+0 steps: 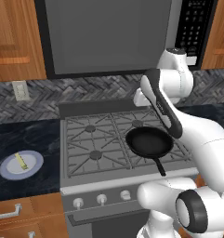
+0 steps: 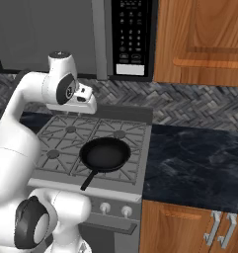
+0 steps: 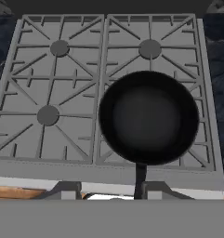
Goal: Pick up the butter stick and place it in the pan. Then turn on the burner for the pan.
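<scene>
The butter stick (image 1: pixel 22 161) is a thin pale-yellow bar lying on a white plate with a blue rim (image 1: pixel 9 172), on the dark counter left of the stove. The black pan (image 1: pixel 149 142) (image 2: pixel 105 153) (image 3: pixel 148 117) sits empty on the stove's front right grate, handle toward the front edge. It hides the burner beneath it. My gripper (image 3: pixel 108 189) hangs high over the stove, looking straight down. It is open and holds nothing. It is far to the right of the butter stick.
Three uncovered burners (image 3: pixel 59 48) (image 3: pixel 149 48) (image 3: pixel 48 115) show under the grey grates. Silver knobs (image 1: pixel 102 199) (image 2: pixel 126 211) line the stove front. A microwave (image 2: pixel 130 37) hangs above, beside wooden cabinets. Dark counter (image 2: pixel 189 163) lies on both sides of the stove.
</scene>
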Controlling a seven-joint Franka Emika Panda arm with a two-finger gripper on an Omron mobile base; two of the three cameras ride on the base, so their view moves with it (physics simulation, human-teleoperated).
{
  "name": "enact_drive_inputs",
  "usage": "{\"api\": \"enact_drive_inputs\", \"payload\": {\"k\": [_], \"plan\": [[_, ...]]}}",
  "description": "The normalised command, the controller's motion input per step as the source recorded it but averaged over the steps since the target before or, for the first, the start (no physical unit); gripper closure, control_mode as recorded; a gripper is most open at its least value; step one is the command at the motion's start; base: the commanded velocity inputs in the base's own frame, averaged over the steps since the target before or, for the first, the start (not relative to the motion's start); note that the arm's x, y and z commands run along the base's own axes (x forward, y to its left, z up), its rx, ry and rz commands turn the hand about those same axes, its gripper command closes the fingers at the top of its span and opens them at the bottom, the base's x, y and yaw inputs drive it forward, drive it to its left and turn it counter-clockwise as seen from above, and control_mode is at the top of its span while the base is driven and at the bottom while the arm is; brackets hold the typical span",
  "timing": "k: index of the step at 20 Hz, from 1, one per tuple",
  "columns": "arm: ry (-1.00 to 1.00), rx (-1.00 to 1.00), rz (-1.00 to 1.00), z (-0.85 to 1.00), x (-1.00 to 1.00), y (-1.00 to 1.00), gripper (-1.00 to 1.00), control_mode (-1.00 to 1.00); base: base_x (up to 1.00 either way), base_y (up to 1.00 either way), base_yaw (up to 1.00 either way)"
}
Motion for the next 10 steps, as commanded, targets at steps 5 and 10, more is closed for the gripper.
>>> {"api": "enact_drive_inputs", "payload": {"k": [5, 10], "plan": [[0.00, -0.02, 0.00, -0.20, -0.05, 0.53, -1.00, -1.00, 0.00, 0.00, 0.00], [0.06, -0.08, 0.00, -0.55, -0.33, 1.00, -1.00, -1.00, 0.00, 0.00, 0.00]]}}
